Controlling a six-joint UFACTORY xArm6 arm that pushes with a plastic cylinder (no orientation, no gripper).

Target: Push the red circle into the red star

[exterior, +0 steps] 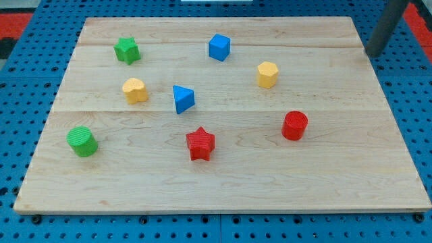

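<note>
Nothing done: the red cylindrical circle block (294,125) sits well apart at three o'clock of the red star block (200,143), the gripperless rod's tip (370,53) moving at two o'clock, holding nothing.

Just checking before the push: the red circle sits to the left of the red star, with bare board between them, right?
Not quite. In the camera view the red circle sits to the view's right of the red star, not its left. The rest holds: bare board lies between them. My tip is at the board's upper right edge, away from both.
</note>
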